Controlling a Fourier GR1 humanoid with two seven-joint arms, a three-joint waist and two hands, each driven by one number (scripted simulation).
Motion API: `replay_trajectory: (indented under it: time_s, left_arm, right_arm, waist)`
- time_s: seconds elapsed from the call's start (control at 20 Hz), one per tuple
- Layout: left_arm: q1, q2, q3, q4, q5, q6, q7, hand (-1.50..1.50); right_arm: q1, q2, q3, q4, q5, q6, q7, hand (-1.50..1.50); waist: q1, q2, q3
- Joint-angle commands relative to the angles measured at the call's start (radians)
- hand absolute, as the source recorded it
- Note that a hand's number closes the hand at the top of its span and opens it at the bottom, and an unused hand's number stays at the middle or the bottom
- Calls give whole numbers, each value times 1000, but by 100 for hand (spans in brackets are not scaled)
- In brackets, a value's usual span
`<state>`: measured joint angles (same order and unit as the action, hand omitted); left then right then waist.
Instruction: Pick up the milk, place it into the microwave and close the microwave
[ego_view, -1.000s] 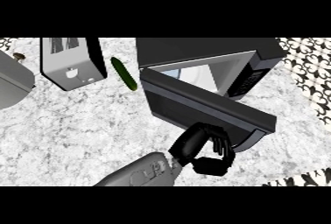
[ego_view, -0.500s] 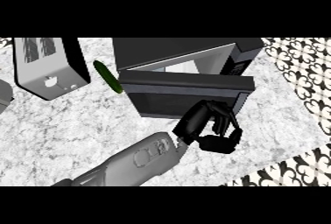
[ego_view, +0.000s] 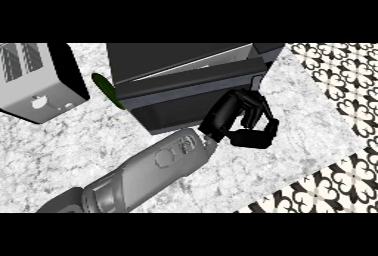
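Green vegetable (ego_view: 106, 90) between toaster (ego_view: 35, 77) and microwave (ego_view: 171, 58)

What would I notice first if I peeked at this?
Probably the black hand in the middle, fingers curled, right against the almost shut door of the dark microwave. It sits on a big grey forearm coming up from the lower left. At the left stands a silver toaster, with a small green thing peeking out between it and the microwave.
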<state>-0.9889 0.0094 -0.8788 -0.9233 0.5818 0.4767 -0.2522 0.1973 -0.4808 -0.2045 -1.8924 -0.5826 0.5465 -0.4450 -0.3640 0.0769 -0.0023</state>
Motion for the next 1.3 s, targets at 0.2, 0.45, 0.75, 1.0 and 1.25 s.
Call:
replay_trajectory:
  time_s: [0.2, 0.45, 0.75, 1.0, 1.25]
  left_arm:
    - [-121, -9, 37, 87, 60, 15, -8, 150]
    - [-149, -8, 47, 137, 87, 26, -18, 150]
    - [-174, -7, 53, 159, 113, 51, -22, 150]
    - [-174, -7, 45, 156, 126, 73, -32, 150]
    - [-164, -7, 32, 151, 138, 97, -48, 150]
  right_arm:
    - [-36, -49, -18, -21, -49, 12, 35, -150]
    - [-51, -73, -32, -18, -80, 14, 53, -150]
    - [-70, -105, -59, -8, -103, 10, 71, -150]
    - [-87, -140, -71, -4, -116, 19, 92, -150]
    - [-110, -164, -85, 8, -140, 25, 102, -150]
  waist:
    - [-47, 13, 2]
    - [-70, 22, 3]
    - [-97, 26, 5]
    - [-105, 30, 5]
    - [-105, 33, 6]
